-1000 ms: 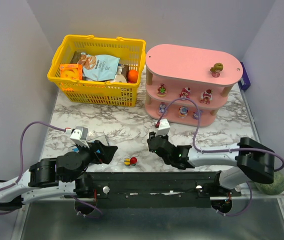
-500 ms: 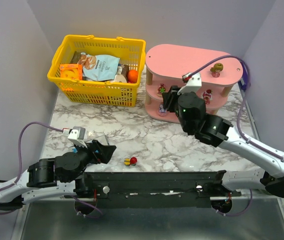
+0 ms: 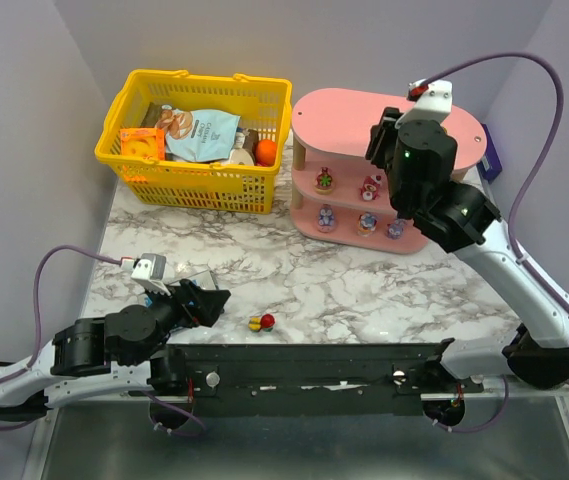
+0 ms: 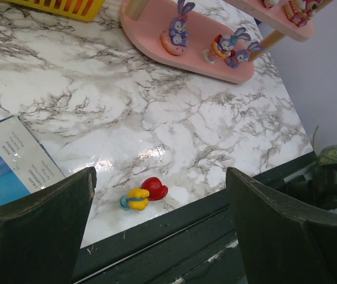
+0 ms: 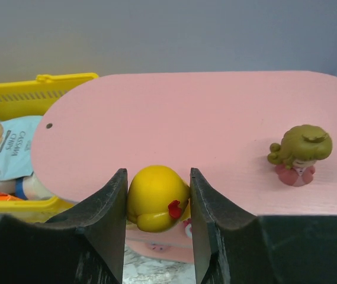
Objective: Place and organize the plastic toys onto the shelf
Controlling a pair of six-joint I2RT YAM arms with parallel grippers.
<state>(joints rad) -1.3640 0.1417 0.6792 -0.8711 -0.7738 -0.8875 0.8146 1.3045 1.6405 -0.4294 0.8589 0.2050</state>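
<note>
Marble table fills the middle of the top view, with grey walls behind. The yellow basket sits upper left and the pink shelf upper right, side by side. The right gripper is raised over the near edge of the shelf's top tier. Small toys stand on the middle tier and the bottom tier. One loose toy, red and yellow, lies low in the frame by the black rail, just right of the left gripper and well apart from the right arm, so the left arm is the nearer one.

From the left wrist, the left gripper has its jaws wide apart and empty. The loose toy lies between them, lower centre, on its side with its long axis across the frame. A blue box shows at the left edge, and purple bunnies stand on the bottom tier at top.

From the right wrist, the right gripper is clamped on a round yellow toy with a red mark. The top tier spreads just beyond it, so the toy probably has to go forward and down. A blond figurine stands upright at right, well clear.
</note>
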